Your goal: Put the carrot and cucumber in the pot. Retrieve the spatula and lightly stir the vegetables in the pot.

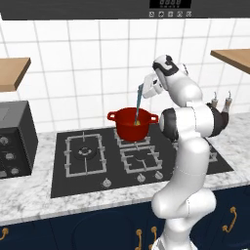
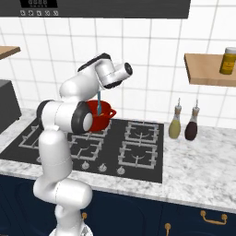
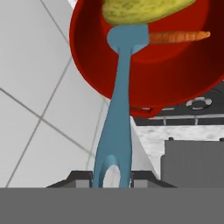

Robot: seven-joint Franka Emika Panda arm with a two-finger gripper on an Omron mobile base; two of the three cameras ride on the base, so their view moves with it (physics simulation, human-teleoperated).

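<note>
The red pot (image 1: pixel 126 128) (image 2: pixel 105 110) (image 3: pixel 153 83) stands on the hob's rear middle burner. Inside it lie the yellow-green cucumber (image 1: pixel 138 123) (image 3: pixel 144 11) and the orange carrot (image 3: pixel 179 37). My gripper (image 1: pixel 145 86) (image 2: pixel 101 87) (image 3: pixel 111 180) hovers above the pot's right side, shut on the handle of the light-blue spatula (image 1: pixel 138 105) (image 2: pixel 98 102) (image 3: pixel 117 109). The spatula hangs almost straight down into the pot. In the hand view its blade touches the cucumber, next to the carrot's thick end. My arm hides part of the pot in the right base view.
The black hob (image 1: pixel 88 156) (image 2: pixel 138 147) sits in a marble counter. Two pale-topped bottles (image 2: pixel 175 123) (image 2: pixel 191 125) stand to the hob's right. A dark appliance (image 1: pixel 14 141) is at the left. Wooden shelves (image 1: pixel 12 73) (image 2: pixel 207 69) flank the wall, with a yellow jar (image 2: pixel 227 60) on the right one.
</note>
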